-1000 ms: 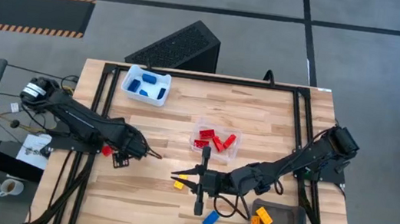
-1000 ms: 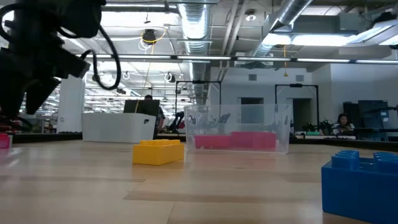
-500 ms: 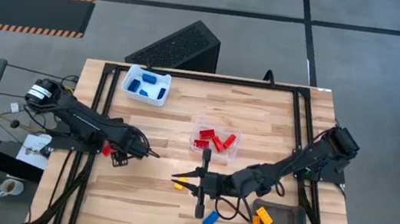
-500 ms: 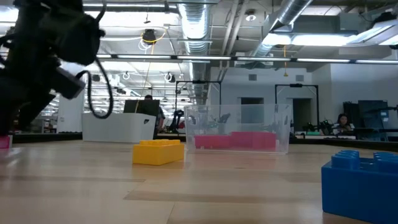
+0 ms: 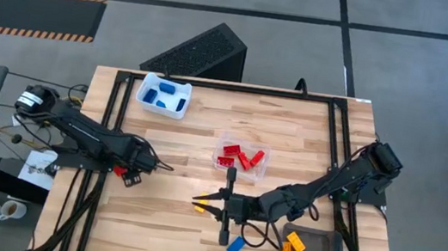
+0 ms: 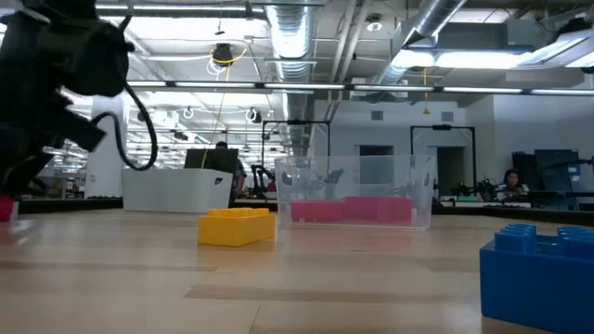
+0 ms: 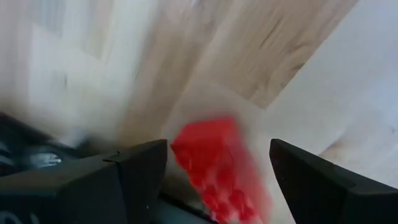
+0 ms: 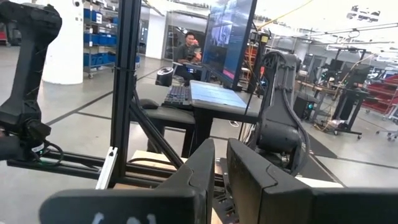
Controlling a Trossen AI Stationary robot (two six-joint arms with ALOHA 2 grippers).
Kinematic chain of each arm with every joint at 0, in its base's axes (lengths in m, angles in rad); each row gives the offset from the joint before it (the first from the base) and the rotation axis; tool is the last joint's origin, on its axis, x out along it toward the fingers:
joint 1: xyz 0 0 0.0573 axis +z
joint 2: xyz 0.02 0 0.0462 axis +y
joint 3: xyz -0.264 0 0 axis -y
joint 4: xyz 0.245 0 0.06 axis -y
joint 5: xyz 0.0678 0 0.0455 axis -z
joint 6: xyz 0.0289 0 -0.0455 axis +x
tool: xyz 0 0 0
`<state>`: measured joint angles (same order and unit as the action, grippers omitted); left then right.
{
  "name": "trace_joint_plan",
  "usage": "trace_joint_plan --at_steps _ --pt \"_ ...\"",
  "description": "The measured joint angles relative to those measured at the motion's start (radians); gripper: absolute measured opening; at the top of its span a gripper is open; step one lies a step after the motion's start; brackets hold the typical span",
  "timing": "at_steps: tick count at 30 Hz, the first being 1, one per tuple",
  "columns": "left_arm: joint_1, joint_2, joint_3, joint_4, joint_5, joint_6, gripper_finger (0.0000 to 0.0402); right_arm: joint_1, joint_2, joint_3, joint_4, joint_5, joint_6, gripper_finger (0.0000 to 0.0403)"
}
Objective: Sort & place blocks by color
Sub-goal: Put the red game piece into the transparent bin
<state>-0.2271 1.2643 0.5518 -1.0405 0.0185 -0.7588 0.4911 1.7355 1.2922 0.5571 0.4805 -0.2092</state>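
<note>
My left gripper (image 5: 124, 170) is open over a red block (image 5: 120, 170) near the table's left side. In the left wrist view the gripper (image 7: 219, 144) has one finger on each side of the red block (image 7: 214, 163), with a gap showing on both sides. The block (image 6: 5, 208) lies on the table. My right gripper (image 5: 197, 198) is shut (image 8: 221, 180) and holds nothing; it is held high over the table's middle, near a yellow block (image 5: 200, 207). A blue block (image 5: 235, 247) lies near the near edge.
A white tray (image 5: 163, 96) at the far left holds blue blocks. A clear tray (image 5: 255, 169) in the middle holds red ones, and a grey tray (image 5: 327, 240) at the near right holds orange ones. A black stand (image 5: 225, 217) rises past the table's far edge. Bare wood lies between the trays.
My left arm has drawn back a little toward the table's left edge; in the low view its dark bulk has slid left. The red block lies where it was. My right arm has kept still.
</note>
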Motion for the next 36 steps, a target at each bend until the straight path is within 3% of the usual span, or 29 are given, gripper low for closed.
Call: trace_joint_plan --at_steps 5,11,26,31,36 --pt "0.023 0.001 -0.083 0.089 0.100 -0.024 0.0265 0.000 0.000 0.000 0.005 0.000 0.000 0.0067" --pt "0.015 -0.014 -0.066 0.103 0.087 -0.026 0.0241 -0.004 0.000 0.000 0.010 0.000 0.000 0.0067" --pt "-0.043 -0.018 -0.023 0.297 0.169 0.022 0.0048 -0.009 0.000 0.000 0.011 0.000 0.000 0.0067" --pt "-0.068 -0.019 0.049 0.243 0.156 0.043 0.0041 -0.009 0.000 0.000 0.008 0.000 0.000 0.0067" --pt "-0.087 -0.020 0.087 0.107 0.159 0.031 0.0079 -0.009 0.000 0.000 0.004 0.000 0.000 0.0067"
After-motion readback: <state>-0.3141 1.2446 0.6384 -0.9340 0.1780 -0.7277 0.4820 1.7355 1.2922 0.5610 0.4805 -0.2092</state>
